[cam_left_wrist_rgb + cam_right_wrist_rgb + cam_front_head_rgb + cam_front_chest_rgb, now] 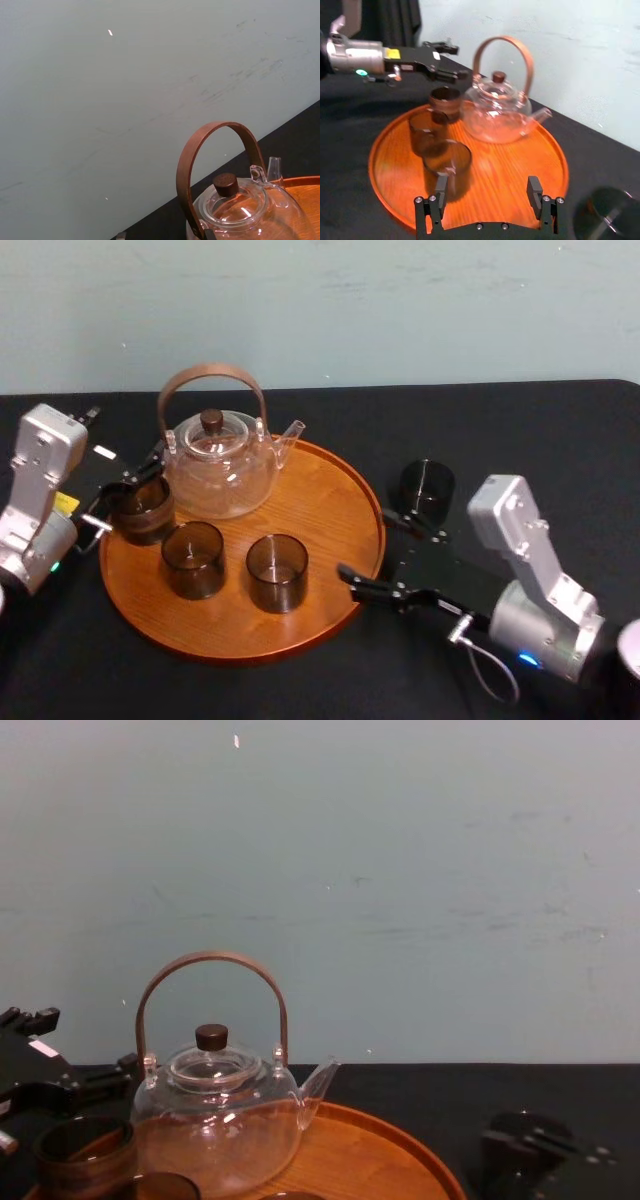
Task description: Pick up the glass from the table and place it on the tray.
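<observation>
A dark glass (pixel 427 488) stands on the black table (pixel 520 430) just right of the round wooden tray (pixel 330 500); in the right wrist view that glass (pixel 605 216) sits beside the tray's rim (pixel 560 155). My right gripper (pixel 375 552) hovers low at the tray's right edge, open and empty, and its fingers (pixel 440 192) point across the tray. Three more dark glasses stand on the tray: one at the left rim (pixel 146 510) and two in front (pixel 193 558) (pixel 277 572). My left gripper (pixel 140 472) is open, right behind the left-rim glass (pixel 445 99).
A clear glass teapot (pixel 218 465) with a brown hoop handle stands at the back of the tray, between both arms. It also shows close up in the left wrist view as the teapot (pixel 235 205). A pale wall (pixel 400 870) rises behind the table.
</observation>
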